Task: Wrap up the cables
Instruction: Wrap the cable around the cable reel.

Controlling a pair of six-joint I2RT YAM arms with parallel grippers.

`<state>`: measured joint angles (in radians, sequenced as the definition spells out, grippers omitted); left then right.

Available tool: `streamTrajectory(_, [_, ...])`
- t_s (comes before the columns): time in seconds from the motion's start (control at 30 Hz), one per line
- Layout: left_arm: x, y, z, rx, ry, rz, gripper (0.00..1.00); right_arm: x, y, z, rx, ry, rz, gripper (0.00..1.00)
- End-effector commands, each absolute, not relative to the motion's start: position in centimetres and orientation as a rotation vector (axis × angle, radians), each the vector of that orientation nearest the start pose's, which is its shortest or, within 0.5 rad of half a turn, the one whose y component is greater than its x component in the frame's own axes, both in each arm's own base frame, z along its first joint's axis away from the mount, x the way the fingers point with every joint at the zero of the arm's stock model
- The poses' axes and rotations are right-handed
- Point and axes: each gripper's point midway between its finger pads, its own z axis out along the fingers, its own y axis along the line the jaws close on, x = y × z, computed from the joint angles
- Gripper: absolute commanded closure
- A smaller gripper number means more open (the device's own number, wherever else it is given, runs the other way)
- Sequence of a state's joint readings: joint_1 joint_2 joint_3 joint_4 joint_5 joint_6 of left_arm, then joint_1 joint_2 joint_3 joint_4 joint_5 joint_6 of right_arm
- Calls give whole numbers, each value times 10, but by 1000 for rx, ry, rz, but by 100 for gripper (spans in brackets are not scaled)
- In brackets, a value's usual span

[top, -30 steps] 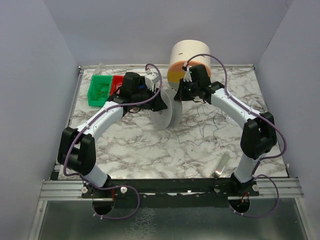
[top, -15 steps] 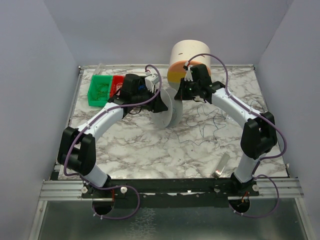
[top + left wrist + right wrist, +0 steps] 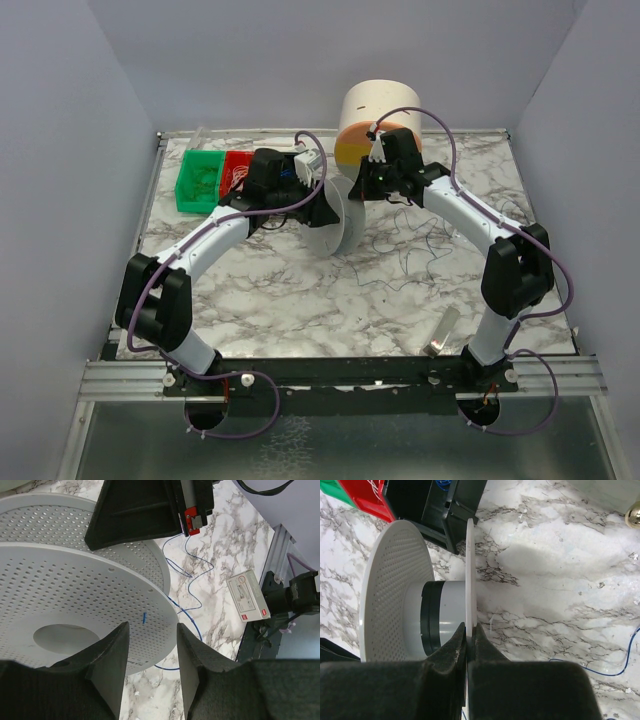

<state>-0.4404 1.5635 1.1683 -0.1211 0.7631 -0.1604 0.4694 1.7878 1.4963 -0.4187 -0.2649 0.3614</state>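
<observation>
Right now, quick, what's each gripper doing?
Left gripper: open, holding nothing.
Right gripper: shut on the rim of the spool.

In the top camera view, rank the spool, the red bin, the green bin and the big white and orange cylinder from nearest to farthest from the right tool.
1. spool: mid-table, its rim pinched in the right tool.
2. white and orange cylinder: just behind, at the table's back edge.
3. red bin: back left.
4. green bin: farther left, beside the red bin.
</observation>
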Motion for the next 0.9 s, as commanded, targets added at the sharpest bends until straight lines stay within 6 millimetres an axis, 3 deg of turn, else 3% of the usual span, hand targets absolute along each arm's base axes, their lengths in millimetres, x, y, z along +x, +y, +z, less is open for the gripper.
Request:
streamTrajectory(0.0, [321,-297,209,793,1967,-1178,57,407,281,202,-277,2258,804,100])
streamTrajectory(0.87, [326,-302,205,799,1977,-1159,67,405,283,201,-287,2258,822,100])
